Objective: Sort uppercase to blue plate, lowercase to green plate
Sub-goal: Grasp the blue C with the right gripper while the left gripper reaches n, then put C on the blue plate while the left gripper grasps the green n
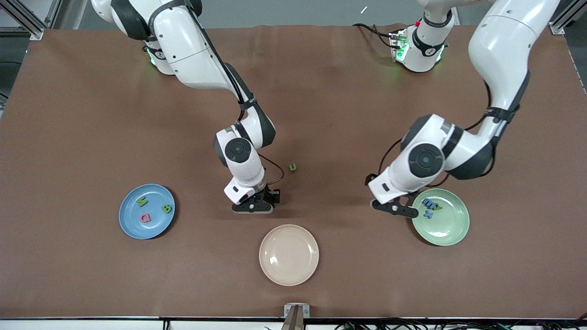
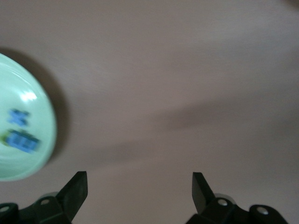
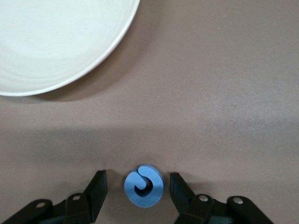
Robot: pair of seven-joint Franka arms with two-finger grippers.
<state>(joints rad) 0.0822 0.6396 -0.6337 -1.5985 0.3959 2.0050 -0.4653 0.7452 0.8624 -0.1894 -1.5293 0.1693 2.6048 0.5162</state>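
Observation:
The blue plate [image 1: 130, 224] holds a green N [image 1: 142, 200], a pink G [image 1: 146, 217] and a green B [image 1: 167, 209]. On the green plate [image 1: 447, 229] lie a blue m [image 1: 429, 202], a blue x [image 1: 429, 213] and a green p [image 1: 438, 207]. A green u [image 1: 292, 168] lies alone on the table. My right gripper [image 1: 253, 208] is low over the table, open, and a blue G [image 3: 143, 185] lies flat between its fingers [image 3: 98, 184] with a gap on each side. My left gripper [image 2: 139, 179] is open with nothing in it, beside the green plate [image 2: 28, 158].
A cream plate [image 1: 289, 255] sits nearer the front camera than my right gripper, and its rim [image 3: 93, 60] shows in the right wrist view. The brown table mat [image 1: 321, 114] is bare between the two arms apart from the green u.

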